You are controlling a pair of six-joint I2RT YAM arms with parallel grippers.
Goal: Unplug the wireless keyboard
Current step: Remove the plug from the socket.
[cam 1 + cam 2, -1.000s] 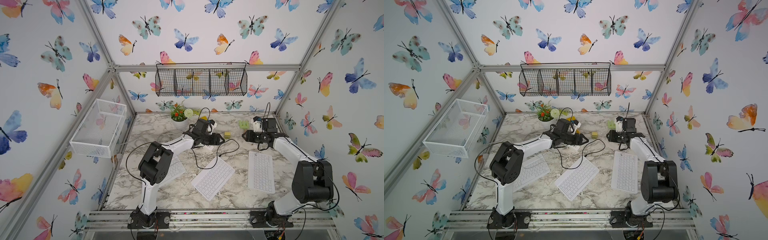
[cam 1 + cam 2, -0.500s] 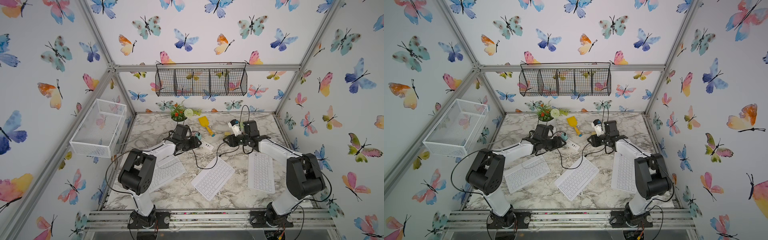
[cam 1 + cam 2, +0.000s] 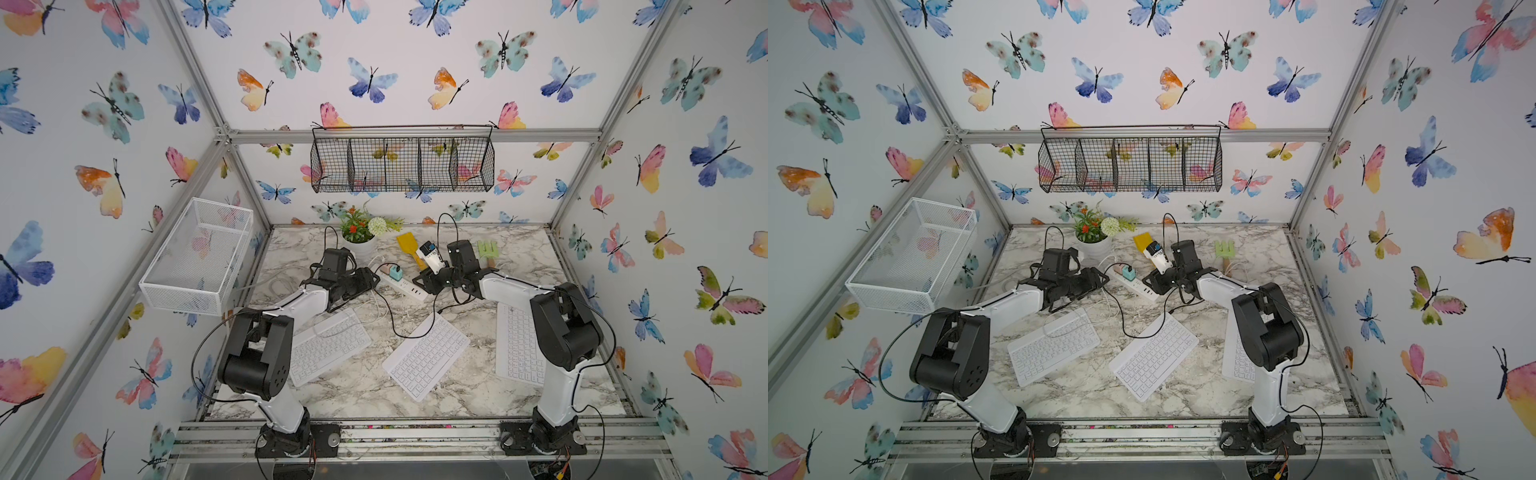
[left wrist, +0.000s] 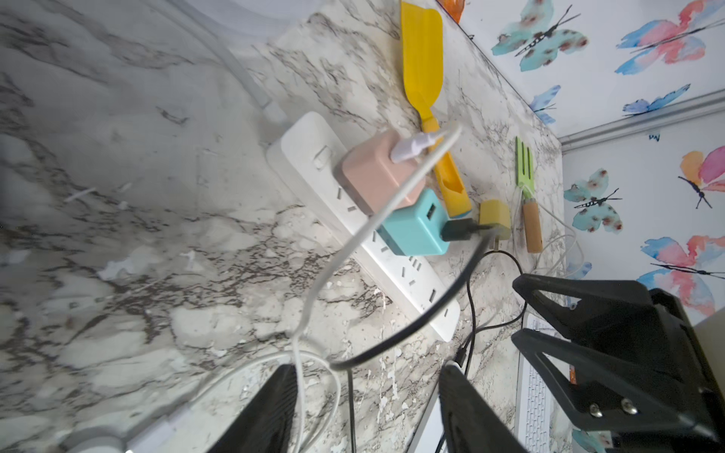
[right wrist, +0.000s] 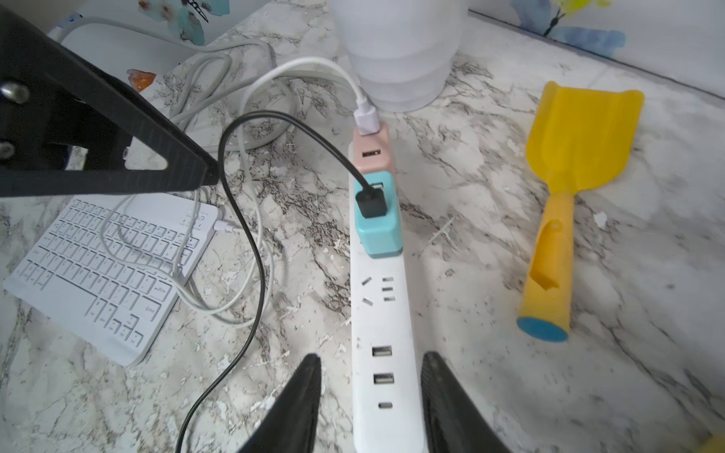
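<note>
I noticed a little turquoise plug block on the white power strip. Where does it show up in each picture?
In a top view: turquoise block on the power strip, mid-table.
In a top view: turquoise block, same spot.
Left wrist: turquoise block beside the pink block.
Right wrist: turquoise block, black cable plugged in.
Shared landmark: yellow scoop, in all four.

Smooth glossy white plastic strip (image 5: 378, 313) between matt black ribbed plastic fingers (image 5: 298, 400) of right gripper (image 5: 370, 354). Satin teal plastic charger (image 5: 377, 235) ahead. Matt yellow plastic scoop (image 5: 580, 137) beside. Bare wood rake handle (image 4: 532, 229). Polished marble-look table (image 5: 490, 235), gritty with flakes.
</note>
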